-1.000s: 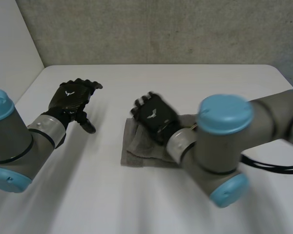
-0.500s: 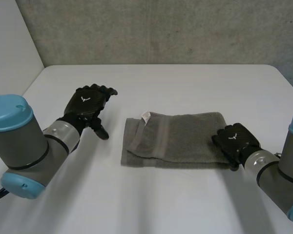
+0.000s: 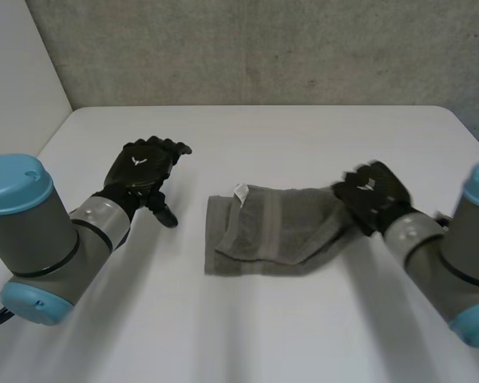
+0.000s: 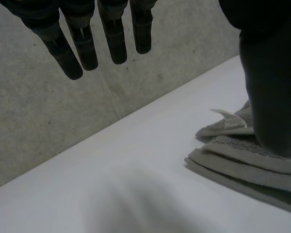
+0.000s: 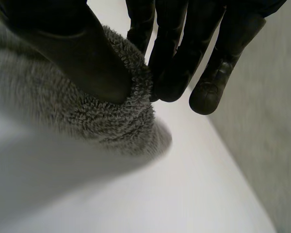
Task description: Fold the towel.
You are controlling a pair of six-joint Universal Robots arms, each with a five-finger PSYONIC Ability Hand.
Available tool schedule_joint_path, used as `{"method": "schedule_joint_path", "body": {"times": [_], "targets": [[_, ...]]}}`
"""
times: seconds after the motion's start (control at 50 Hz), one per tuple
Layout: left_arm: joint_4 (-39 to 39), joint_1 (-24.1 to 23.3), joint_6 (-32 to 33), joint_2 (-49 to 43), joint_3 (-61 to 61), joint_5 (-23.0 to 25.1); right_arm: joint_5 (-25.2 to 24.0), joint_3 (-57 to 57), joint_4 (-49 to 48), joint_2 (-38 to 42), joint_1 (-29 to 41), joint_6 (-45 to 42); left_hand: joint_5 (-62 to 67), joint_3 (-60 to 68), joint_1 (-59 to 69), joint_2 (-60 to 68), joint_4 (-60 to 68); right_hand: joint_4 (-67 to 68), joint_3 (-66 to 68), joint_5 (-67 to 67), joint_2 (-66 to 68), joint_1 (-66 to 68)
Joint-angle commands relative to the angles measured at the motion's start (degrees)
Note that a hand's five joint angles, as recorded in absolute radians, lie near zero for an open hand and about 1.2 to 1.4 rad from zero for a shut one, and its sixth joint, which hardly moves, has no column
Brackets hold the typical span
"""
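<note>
A grey towel point(image 3: 263, 231) lies partly folded in the middle of the white table point(image 3: 303, 136), with a small white label point(image 3: 240, 191) on its left end. My right hand point(image 3: 371, 195) is at the towel's right end, raised a little off the table. In the right wrist view the right hand point(image 5: 179, 53) pinches the towel's edge point(image 5: 111, 116) between thumb and fingers. My left hand point(image 3: 144, 167) hovers left of the towel, apart from it. In the left wrist view the left hand point(image 4: 114, 39) has straight fingers, with the towel point(image 4: 242, 160) and its label point(image 4: 230, 119) beside the thumb.
A grey concrete wall point(image 3: 263, 48) runs along the table's far edge. A white wall point(image 3: 16, 72) stands at the left. Bare table surface lies all round the towel.
My right hand went from over the towel to its right end, shut on it and pulled it up and leftward, bunching the right side. My left hand drifted slightly right.
</note>
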Motion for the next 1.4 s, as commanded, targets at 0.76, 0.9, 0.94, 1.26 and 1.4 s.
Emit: {"method": "schedule_joint_path", "body": {"times": [0.76, 0.9, 0.94, 1.26, 1.4], "targets": [[-1.1, -4.3, -12.5, -1.1, 8.2, -1.8, -5.3, -11.3, 10.2, -0.5, 7.7, 26.4, -8.1, 0.7, -0.6, 0.1, -1.0, -66.9, -66.4, -65.8, -64.4, -62.7], [-3.4, -8.2, -14.9, -7.1, 12.8, -2.0, -5.5, -9.6, 10.1, -0.2, 3.6, 33.4, -8.1, 0.7, -0.6, 0.1, -1.0, -66.9, -66.4, -65.8, -64.4, -62.7], [-4.0, -9.7, -14.9, -9.2, 14.1, -2.0, -5.6, -9.7, 10.0, 0.2, 3.6, 34.7, -8.1, 0.7, -0.6, 0.1, -1.0, -66.9, -66.4, -65.8, -64.4, -62.7], [-9.2, -11.9, -9.4, -20.2, 15.2, -6.6, -5.0, -16.2, 8.9, 16.3, 5.9, 40.7, -8.8, 0.0, -1.3, -0.6, -1.7, -66.9, -66.4, -65.8, -64.4, -62.7], [-9.1, -10.8, -7.1, -19.0, 12.8, -6.8, -3.2, -17.5, 9.3, 17.7, 7.9, 39.8, -9.1, -0.3, -1.6, -0.9, -2.0, -66.9, -66.4, -65.8, -64.4, -62.7]]}}
